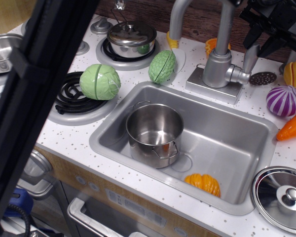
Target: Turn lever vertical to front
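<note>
The lever (250, 60) is a short flat silver-grey paddle. It stands upright, joined by a round knuckle (238, 75) to the right side of the faucet's cylindrical body (217, 66). My black gripper (264, 40) hangs at the top right, just above and slightly right of the lever's top. Its fingers are spread apart, and it holds nothing. One finger (254, 33) is over the lever's tip; I cannot tell if it touches. The curved spout (176, 19) rises to the left.
The sink (108, 123) holds a steel pot (154, 133) and an orange pumpkin (203, 183). A purple onion (284, 100), a carrot (293, 127) and a lid (283, 197) lie right. Two green vegetables (99, 81) lie left. A black bar (34, 98) blocks the left foreground.
</note>
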Tool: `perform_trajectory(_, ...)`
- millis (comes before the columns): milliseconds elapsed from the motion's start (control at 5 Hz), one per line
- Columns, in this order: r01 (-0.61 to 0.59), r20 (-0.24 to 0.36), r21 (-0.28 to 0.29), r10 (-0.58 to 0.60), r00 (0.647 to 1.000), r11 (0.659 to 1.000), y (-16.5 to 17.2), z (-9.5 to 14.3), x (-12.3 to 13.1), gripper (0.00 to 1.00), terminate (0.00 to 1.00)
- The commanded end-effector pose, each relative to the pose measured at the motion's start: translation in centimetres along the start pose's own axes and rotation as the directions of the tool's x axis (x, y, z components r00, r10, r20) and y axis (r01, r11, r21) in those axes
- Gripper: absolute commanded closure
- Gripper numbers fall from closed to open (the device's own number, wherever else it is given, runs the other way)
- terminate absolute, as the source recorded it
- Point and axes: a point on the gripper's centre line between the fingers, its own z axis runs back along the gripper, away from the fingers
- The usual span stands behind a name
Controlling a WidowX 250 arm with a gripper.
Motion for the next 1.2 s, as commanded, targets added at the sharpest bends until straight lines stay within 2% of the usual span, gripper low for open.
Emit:
perform_trajectory(0, -0.041, -0.096, -0.041, 0.037, 0.995, 0.998, 0.7, 1.8, -0.9, 1.0, 0.0)
perform_trajectory(400, -0.057, -0.141, -0.078, 0.046, 0.989, 0.995, 0.7, 0.2, -2.2, 1.0, 0.0)
perform_trajectory(800, -0.102, -0.138, -0.071, 0.092, 0.986, 0.992, -0.1, -1.1, -4.0, 1.0, 0.0)
perform_trajectory(1000, -0.11, -0.118, -0.077, 0.1, 0.988, 0.991, -0.3, -1.7, -4.4, 1.0, 0.0)
